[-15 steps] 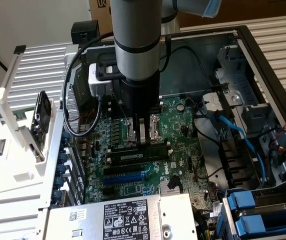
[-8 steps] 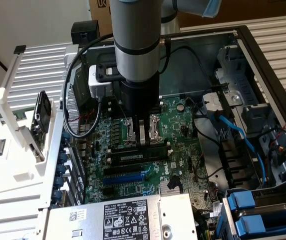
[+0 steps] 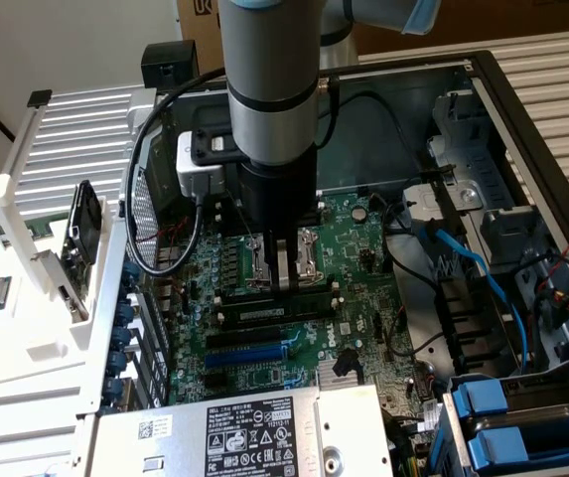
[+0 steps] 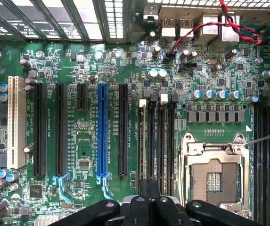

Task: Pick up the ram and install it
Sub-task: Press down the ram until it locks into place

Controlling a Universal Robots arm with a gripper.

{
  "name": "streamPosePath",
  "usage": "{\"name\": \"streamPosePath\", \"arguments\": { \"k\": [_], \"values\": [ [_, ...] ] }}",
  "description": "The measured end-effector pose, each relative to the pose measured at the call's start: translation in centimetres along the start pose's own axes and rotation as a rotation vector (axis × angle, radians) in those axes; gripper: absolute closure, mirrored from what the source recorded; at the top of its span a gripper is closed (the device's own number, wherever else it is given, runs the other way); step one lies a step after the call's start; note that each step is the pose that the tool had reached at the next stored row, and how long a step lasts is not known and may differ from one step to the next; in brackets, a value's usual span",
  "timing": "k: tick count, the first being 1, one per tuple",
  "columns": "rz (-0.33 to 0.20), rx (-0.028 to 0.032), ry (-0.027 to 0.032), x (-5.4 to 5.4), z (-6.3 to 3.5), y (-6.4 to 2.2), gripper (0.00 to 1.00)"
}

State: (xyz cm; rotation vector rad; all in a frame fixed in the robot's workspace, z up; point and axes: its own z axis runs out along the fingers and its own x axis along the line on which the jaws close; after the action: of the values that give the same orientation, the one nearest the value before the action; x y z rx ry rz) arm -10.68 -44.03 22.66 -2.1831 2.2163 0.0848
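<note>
1. My grey metal tube arm (image 3: 269, 70) wears a black ring and a pale-blue joint cap at two o'clock.
2. A white-and-black wrist box (image 3: 205, 159) sits at nine o'clock, trailing a looping black cable (image 3: 140, 234).
3. My black gripper (image 3: 282, 268) ends in black fingers (image 3: 282, 260).

A pale, evenly lit wall (image 3: 56, 40) rises behind the worktop, where a brown cardboard box (image 3: 205, 20) (bearing black print) stands at the back edge beside a white ribbed panel (image 3: 552, 89).
</note>
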Motion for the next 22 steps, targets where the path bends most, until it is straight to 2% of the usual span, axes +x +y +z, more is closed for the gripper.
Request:
{"name": "streamPosePath", "arguments": {
  "k": [5, 6, 9, 22],
  "values": [
    [0.000, 0.0009, -0.0022, 0.0, -0.38, -0.01, 0.89],
    [0.000, -0.0001, -0.0004, 0.0, -0.70, 0.01, 0.89],
    [0.000, -0.0002, -0.0002, -0.1, -1.21, 0.02, 0.89],
    [0.000, -0.0003, 0.0000, -0.1, -2.12, 0.04, 0.89]
  ]
}}
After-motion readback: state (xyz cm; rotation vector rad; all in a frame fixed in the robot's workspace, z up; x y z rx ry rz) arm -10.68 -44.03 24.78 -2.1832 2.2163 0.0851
